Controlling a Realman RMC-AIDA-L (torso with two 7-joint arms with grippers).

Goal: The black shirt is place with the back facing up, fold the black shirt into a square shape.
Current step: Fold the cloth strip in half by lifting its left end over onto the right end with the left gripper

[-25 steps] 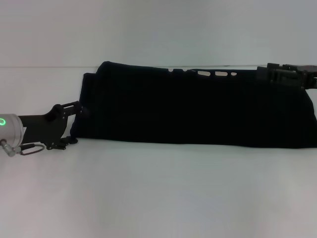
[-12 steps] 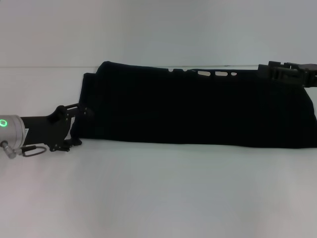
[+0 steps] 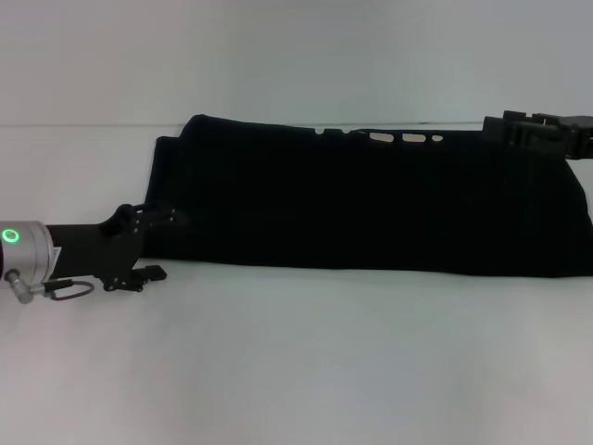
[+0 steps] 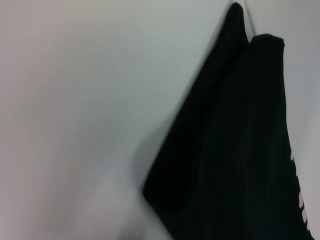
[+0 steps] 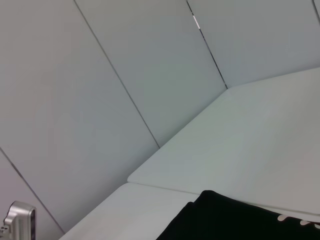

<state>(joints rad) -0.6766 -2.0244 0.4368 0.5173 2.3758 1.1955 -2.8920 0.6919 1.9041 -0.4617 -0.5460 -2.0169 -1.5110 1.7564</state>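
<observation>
Currently the black shirt [image 3: 371, 199] lies on the white table [image 3: 296, 362] as a long band folded lengthwise, running left to right across the far half of the surface, its right end reaching the frame edge. Small pale marks show along its far edge near the middle. The left gripper [image 3: 159, 243] sits at the shirt's near-left corner, fingers spread, one finger over the fabric edge and the other on the table just beside it; it looks released, not pinching cloth, though black on black makes that hard to confirm. The left wrist view shows the same folded corner [image 4: 235, 150] on bare table. The right gripper [image 3: 533, 134] is at the far-right corner of the shirt; it is not pinching cloth; cannot tell whether it is open or closed. The right wrist view shows only a shirt edge [image 5: 235, 220].
</observation>
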